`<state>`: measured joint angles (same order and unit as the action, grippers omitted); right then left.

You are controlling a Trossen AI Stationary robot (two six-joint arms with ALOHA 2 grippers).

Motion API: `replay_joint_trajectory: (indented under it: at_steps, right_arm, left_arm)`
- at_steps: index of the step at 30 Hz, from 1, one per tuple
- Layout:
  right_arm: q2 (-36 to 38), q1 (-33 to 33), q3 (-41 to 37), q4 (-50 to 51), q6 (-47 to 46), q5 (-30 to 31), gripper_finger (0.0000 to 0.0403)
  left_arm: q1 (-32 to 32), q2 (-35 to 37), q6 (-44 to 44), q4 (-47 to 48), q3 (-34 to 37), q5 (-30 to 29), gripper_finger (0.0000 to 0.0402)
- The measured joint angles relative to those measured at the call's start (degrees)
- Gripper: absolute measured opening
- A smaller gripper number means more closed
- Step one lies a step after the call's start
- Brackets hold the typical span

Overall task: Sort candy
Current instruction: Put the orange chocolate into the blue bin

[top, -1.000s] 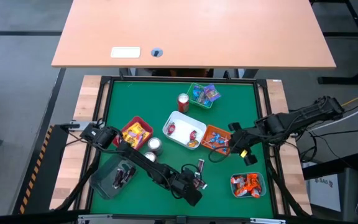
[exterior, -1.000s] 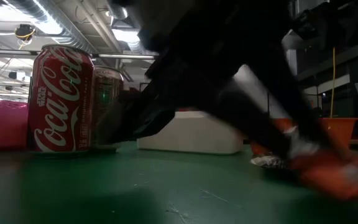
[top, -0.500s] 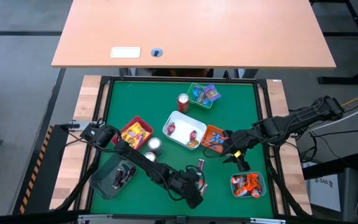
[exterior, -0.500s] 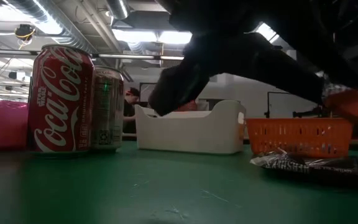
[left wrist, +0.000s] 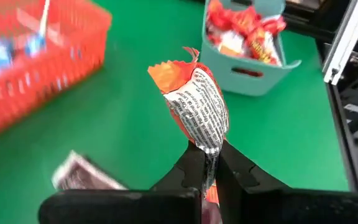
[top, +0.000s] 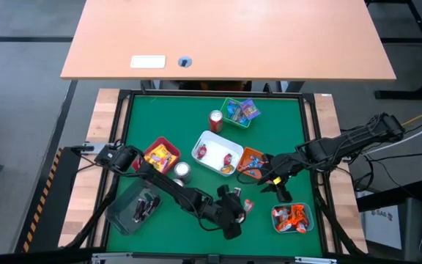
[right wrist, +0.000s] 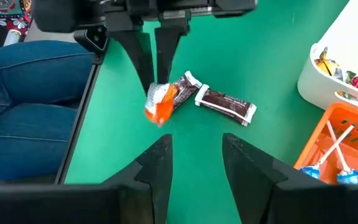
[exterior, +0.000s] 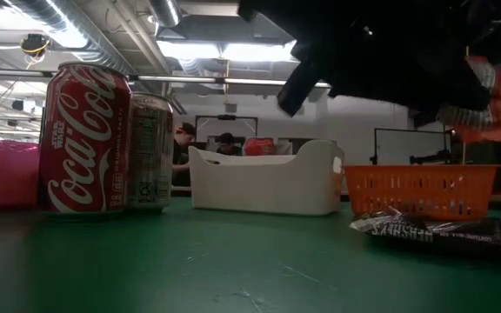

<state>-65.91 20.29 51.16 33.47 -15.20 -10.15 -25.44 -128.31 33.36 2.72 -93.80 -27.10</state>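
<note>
An orange candy packet (left wrist: 197, 102) with white print is up in the air, and my left gripper (left wrist: 207, 157) is shut on it. In the high view this gripper (top: 240, 210) is near the table's front, left of the teal tray (top: 293, 218) that holds orange candy. A dark candy bar (top: 234, 193) lies flat on the green mat just behind the gripper. My right gripper (right wrist: 194, 163) is open above the mat, next to the orange basket (top: 253, 163), with nothing between its fingers. The low view shows the packet (exterior: 481, 96) raised high above the bar (exterior: 433, 230). My left gripper pinches the packet's flat crimped end (left wrist: 209, 144) between its two fingertips. The fingers slant downward toward the table's right side. The packet's body and torn orange end stick out beyond the fingertips, clear of the mat.
A red tray (top: 160, 156) with yellow candy, a white tray (top: 217, 152), a green tray (top: 239, 111) and a dark grey tray (top: 136, 207) stand on the mat. A red can (top: 216, 121) and silver cans (top: 182, 170) stand among them. A person in jeans (right wrist: 23, 106) is at the table's edge.
My left gripper has risen from the mat with the orange packet, rolled its wrist and shifted toward the table's right. The packet is now lifted clear. The dark bar has stayed on the mat. My right gripper has drifted slightly left and tipped, still open.
</note>
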Motion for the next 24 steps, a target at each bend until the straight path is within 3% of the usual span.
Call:
replay_joint_trajectory:
  at_steps: [8, 13, 24]
  right_arm:
    - [0.0, 0.0, 0.0, -0.9, -3.3, 0.0, 0.0140]
    - [0.0, 0.0, 0.0, -0.8, -4.6, 0.0, 0.0140]
    - [0.1, -0.1, 0.0, -0.9, -4.7, 1.2, 0.0132]
  left_arm:
    - [1.9, 0.0, -16.8, -5.8, 0.0, -5.9, 0.0009]
    - [3.4, 0.0, -20.0, -9.5, 0.0, -11.4, 0.0009]
    - [4.4, 0.0, -24.9, -14.1, 0.0, -10.9, 0.0009]
